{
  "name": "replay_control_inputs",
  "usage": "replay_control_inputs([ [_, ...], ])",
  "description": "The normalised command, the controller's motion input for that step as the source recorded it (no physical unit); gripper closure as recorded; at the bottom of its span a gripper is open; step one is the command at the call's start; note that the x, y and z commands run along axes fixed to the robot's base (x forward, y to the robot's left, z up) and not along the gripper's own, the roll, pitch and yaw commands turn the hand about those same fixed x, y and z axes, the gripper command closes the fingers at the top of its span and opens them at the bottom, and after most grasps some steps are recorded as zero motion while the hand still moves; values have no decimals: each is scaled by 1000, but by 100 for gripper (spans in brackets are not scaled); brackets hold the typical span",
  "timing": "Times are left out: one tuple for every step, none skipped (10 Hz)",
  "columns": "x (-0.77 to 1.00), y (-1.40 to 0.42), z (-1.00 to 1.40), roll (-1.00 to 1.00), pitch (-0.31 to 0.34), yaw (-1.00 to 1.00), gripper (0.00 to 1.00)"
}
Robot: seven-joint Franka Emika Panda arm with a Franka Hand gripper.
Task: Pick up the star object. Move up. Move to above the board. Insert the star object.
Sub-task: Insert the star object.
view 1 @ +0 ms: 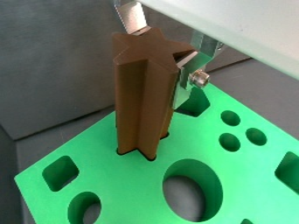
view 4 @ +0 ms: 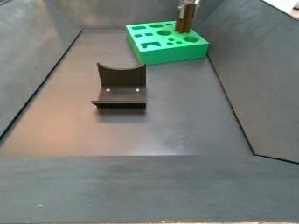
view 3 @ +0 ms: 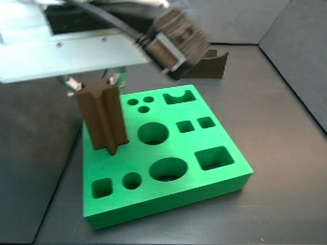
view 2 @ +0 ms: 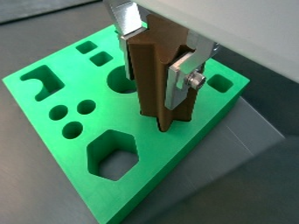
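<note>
Dark grey floor with sloping dark walls fills the scene, and the gripper (view 2: pixel 158 54) is over the far right part of it, above the board (view 4: pixel 160 50). Its two silver fingers (view 2: pixel 184 73) are closed on the star object (view 2: pixel 159 77), one on each side near the top of the piece. In both wrist views the fingers press flat against the brown ridged sides.

The star object (view 1: pixel 143 92) stands upright right under the gripper. Its bottom end sits down in a hole in the green top, near one edge of the board (view 1: pixel 105 179). Most of the piece sticks up above the board. In a side view the star object (view 3: pixel 99 116) rises from the far left part of the board (view 3: pixel 211 187), with the white arm over it.

Around the piece the board has many other holes: round ones, square ones, a six-sided one (view 2: pixel 112 154) and a notch shaped like a crown (view 2: pixel 38 78). None of them has anything in it.

Well apart from the board, nearer to us on the floor in a side view, stands the fixture (view 4: pixel 119 86), a dark bracket on a flat plate. The same fixture (view 3: pixel 202 63) shows behind the board in a side view. Nothing lies between it and the board.
</note>
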Motion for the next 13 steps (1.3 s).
replay_control_inputs([
  [-200,-209,-149,106,-147,-91,100],
  [-100,-389,-309,239,-144,0,100],
  [-149,-486,-474,359,-221,0,100],
  [-160,-454,-380,421,-227,23,100],
  [-57,-403,-271,441,-280,43,100],
  [0,-334,-140,440,-339,89,100],
  [0,-331,-131,431,-347,103,100],
  [0,-320,-257,399,-304,160,100],
  [0,-331,-309,419,-243,117,100],
  [0,-383,-294,454,-199,14,100],
  [86,-449,-180,500,-77,11,100],
  [123,-446,-89,500,-37,20,100],
  [146,-489,-143,500,-7,0,100],
])
